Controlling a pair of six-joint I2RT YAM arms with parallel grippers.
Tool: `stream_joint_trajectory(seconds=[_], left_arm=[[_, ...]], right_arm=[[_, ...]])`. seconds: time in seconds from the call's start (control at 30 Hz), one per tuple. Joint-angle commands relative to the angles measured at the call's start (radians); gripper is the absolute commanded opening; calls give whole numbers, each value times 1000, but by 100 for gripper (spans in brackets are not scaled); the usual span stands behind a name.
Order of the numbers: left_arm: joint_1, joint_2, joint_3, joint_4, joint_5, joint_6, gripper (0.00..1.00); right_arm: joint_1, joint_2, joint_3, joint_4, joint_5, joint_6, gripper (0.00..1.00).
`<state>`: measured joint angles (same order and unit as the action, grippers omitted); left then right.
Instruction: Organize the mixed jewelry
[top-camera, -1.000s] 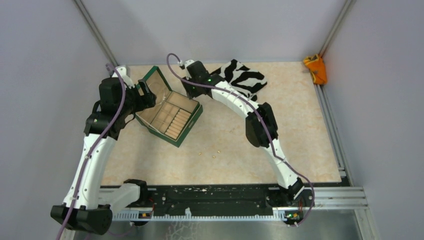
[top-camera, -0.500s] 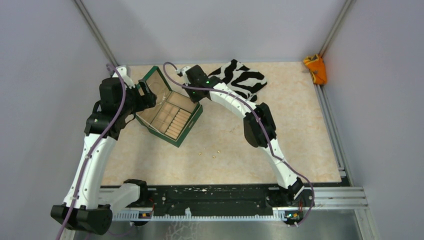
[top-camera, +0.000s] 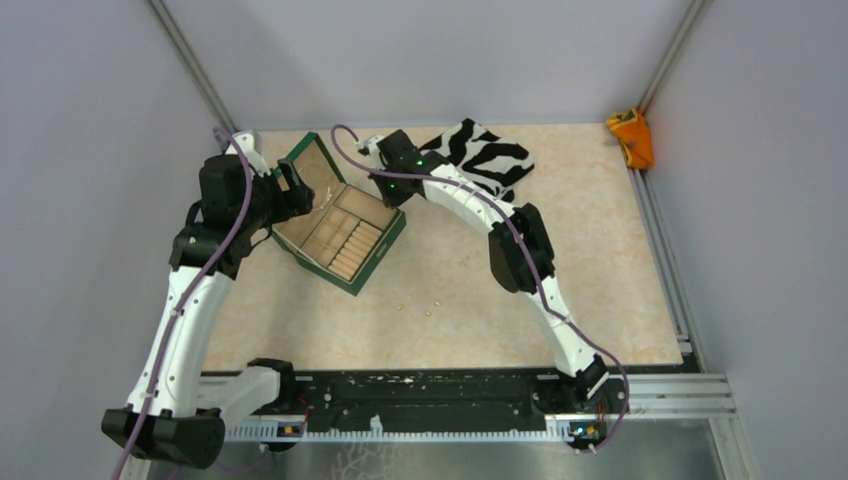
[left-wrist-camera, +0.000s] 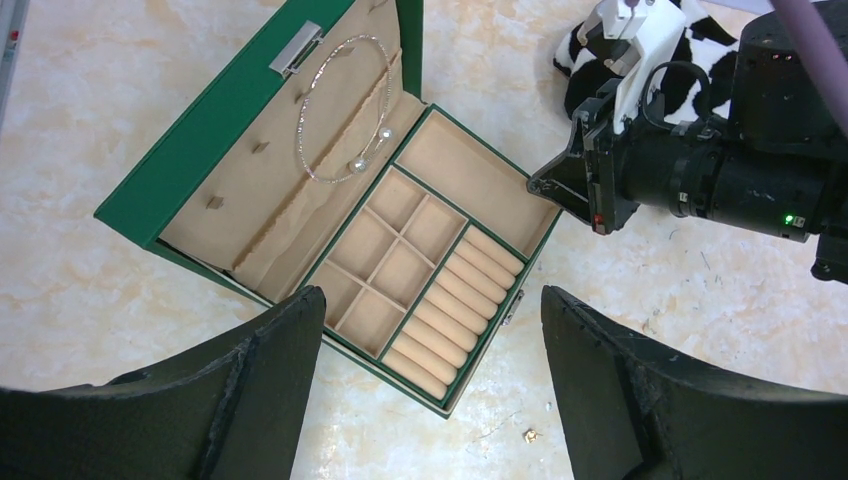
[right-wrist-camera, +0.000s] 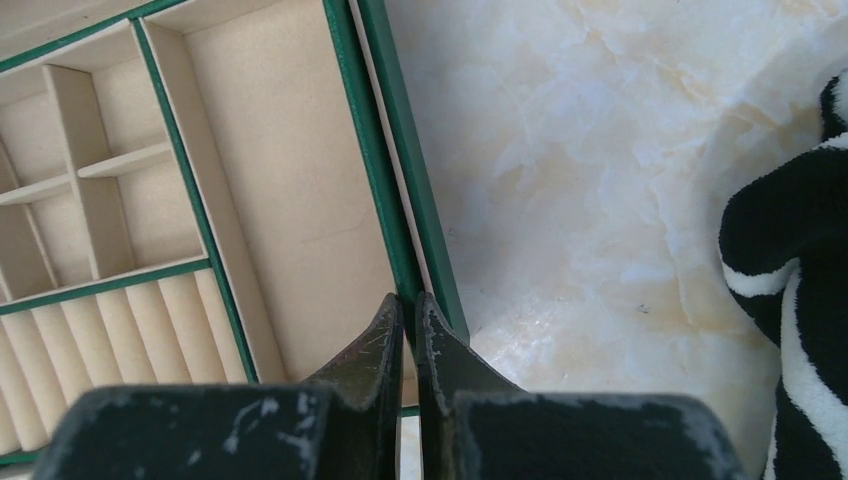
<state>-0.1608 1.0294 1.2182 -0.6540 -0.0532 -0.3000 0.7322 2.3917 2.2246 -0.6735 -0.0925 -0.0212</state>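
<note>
The dark green box (top-camera: 378, 260) with tan compartments lies open at the back left. A thin silvery hoop (left-wrist-camera: 357, 166) rests in its lid. Several tiny gold specks (top-camera: 428, 312) lie on the table in front of the box; one (left-wrist-camera: 528, 436) shows in the left wrist view. My left gripper (top-camera: 290, 190) is open and empty, above the box's open lid. My right gripper (top-camera: 386, 190) is shut on the green rim at the box's right side (right-wrist-camera: 385, 180). It also shows in the left wrist view (left-wrist-camera: 540, 185).
The zebra-striped cloth (top-camera: 490, 158) lies behind the right wrist, close to the box's right side (right-wrist-camera: 800, 280). An orange object (top-camera: 631, 137) sits in the far right corner. Grey walls bound the table on three sides.
My right gripper swung slightly left over the box, then back right to its wall. The left arm, box and specks have not moved.
</note>
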Motion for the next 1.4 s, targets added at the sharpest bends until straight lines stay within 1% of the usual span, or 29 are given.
stream_joint_trajectory(seconds=[0.0, 0.13, 0.3, 0.33, 0.37, 0.4, 0.43, 0.47, 0.57, 0.63, 0.73, 0.77, 0.93, 1.07, 1.17, 1.23, 1.3, 1.33, 1.37], left_arm=[[4, -3, -1, 16, 13, -8, 85], [4, -6, 1, 15, 12, -7, 85], [4, -8, 1, 16, 16, -9, 85], [4, -8, 1, 15, 17, -8, 85], [5, -9, 1, 13, 19, -8, 85], [4, -8, -1, 14, 21, -7, 86], [4, -8, -4, 14, 22, -8, 86], [4, -8, -6, 16, 26, -8, 86], [4, -4, -7, 21, 35, -11, 86], [4, -5, -12, 26, 39, -14, 86], [4, -3, -15, 30, 43, -16, 86], [4, -5, -14, 29, 45, -17, 86], [4, -16, -14, 18, 43, -20, 86], [4, -24, -12, 13, 45, -15, 86], [4, -22, -16, 22, 160, 24, 86], [4, -24, -32, 40, 218, 42, 86], [4, -20, -54, 50, 247, 52, 86], [4, -17, -67, 50, 258, 57, 85], [4, -11, -82, 52, 271, 60, 85]], right_arm=[[-13, -65, 1, 11, -92, 49, 0], [-13, -36, 21, -25, -103, 31, 0], [-13, -29, -51, 6, -24, 39, 0], [-14, -28, -46, -4, -17, 36, 9], [-13, -29, -36, -18, -7, 37, 26], [-13, -41, -32, -21, -5, 41, 38], [-13, -61, -38, -13, -1, 45, 44], [-13, -98, -51, 7, 8, 50, 48], [-13, -184, -101, 75, 23, 73, 47], [-14, -216, -127, 111, 26, 89, 42], [-13, -214, -134, 138, 43, 107, 18], [-13, -199, -117, 131, 50, 108, 13], [-13, -88, -10, 68, 39, 107, 7], [-13, -72, -21, 68, 14, 124, 0], [-14, -130, -63, 86, -17, 157, 0], [-18, -216, -124, 121, -38, 179, 1], [-22, -341, -283, 200, -7, 201, 7], [-30, -409, -364, 241, 23, 215, 13], [-44, -470, -450, 277, 43, 233, 21]])
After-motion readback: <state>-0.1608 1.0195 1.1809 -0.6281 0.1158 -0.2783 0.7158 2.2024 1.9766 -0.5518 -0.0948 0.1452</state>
